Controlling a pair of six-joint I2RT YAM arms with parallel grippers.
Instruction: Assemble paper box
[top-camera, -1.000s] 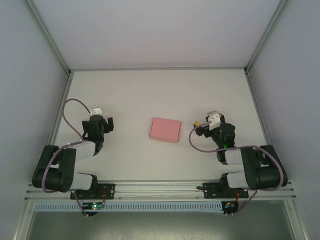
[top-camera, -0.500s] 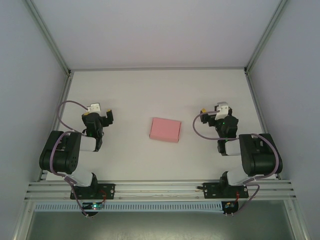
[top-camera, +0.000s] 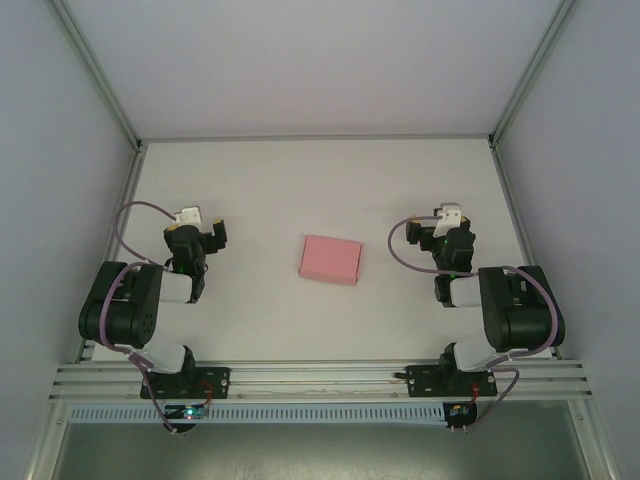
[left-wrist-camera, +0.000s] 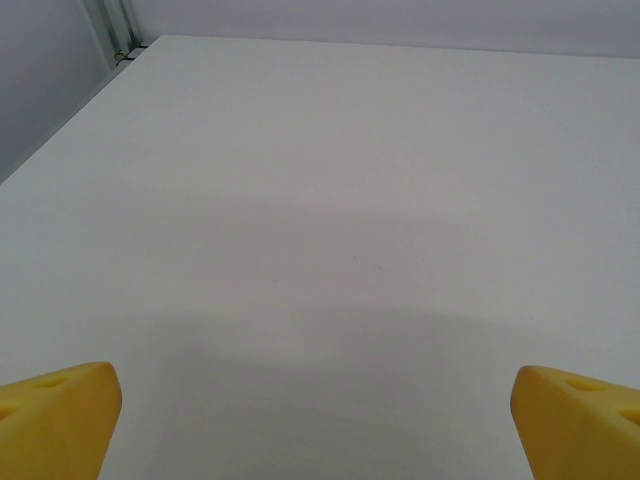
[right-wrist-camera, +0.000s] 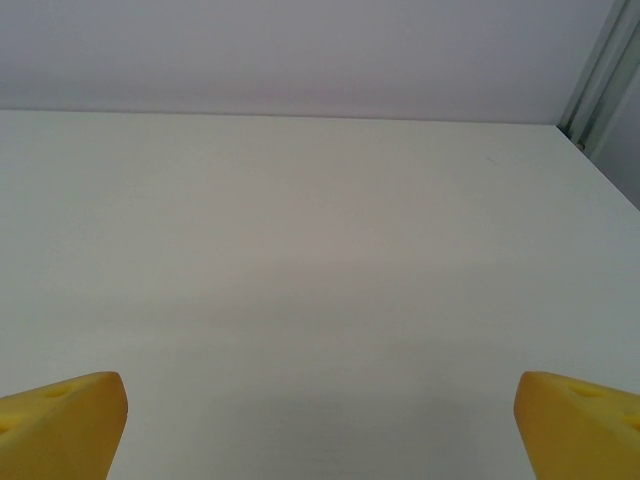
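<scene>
One pink paper box (top-camera: 331, 259) is seen in the middle of the tabletop (top-camera: 300, 180) — folded into shape, it seems, so the job looks done. The left pincer (left-wrist-camera: 320, 430) and right pincer (right-wrist-camera: 320, 425) are opened wide — nothing is held, and both are parked well apart from it.

In the wrist views the yellow fingertips (left-wrist-camera: 58, 420) of the left tool (left-wrist-camera: 320, 425) and right tool (right-wrist-camera: 320, 428) are cut off at the bottom corners (mere wedges remain), and from above any creases on the box (top-camera: 331, 259) are too small to tell.
</scene>
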